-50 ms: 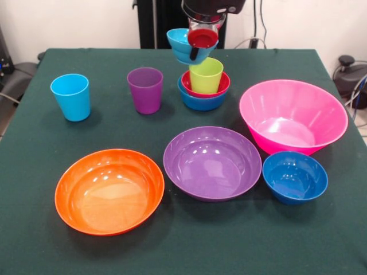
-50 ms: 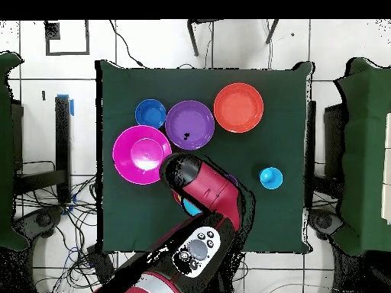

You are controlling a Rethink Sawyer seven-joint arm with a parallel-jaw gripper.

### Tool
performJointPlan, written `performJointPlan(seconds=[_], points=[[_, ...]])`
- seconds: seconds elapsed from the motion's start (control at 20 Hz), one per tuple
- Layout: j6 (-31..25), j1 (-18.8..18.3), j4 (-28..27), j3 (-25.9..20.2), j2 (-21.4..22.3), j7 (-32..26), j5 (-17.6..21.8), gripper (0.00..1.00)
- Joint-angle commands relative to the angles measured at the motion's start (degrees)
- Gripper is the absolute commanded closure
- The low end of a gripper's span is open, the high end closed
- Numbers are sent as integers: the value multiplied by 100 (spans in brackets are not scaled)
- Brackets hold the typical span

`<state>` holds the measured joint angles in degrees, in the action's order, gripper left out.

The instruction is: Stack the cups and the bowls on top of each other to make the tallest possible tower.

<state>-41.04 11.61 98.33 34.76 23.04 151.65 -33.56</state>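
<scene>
My gripper (image 1: 195, 51) hangs at the table's far middle, shut on the rim of a small cyan bowl (image 1: 181, 44), which tilts in the air. Just below and to the right stands the tower: a blue bowl (image 1: 202, 101), a red bowl (image 1: 221, 86) nested in it, and a lime green cup (image 1: 206, 75) upright inside. The cyan bowl is clear of the cup, up and to its left. A purple cup (image 1: 145, 90) and a light blue cup (image 1: 71, 97) stand upright to the left. In the overhead view the arm (image 2: 200, 185) hides the tower.
A big pink bowl (image 1: 293, 116) sits right of the tower, close to it. Along the front lie a wide orange bowl (image 1: 109, 191), a wide purple bowl (image 1: 212, 162) and a small dark blue bowl (image 1: 295, 177). The green table (image 1: 86, 63) has cables and chairs around it.
</scene>
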Motion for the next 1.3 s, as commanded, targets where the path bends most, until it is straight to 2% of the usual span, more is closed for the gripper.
performJointPlan(seconds=[0.05,1.3], points=[[382,-76,-342,-707,-267,254,375,100],[673,-206,-204,-910,-133,140,278,100]])
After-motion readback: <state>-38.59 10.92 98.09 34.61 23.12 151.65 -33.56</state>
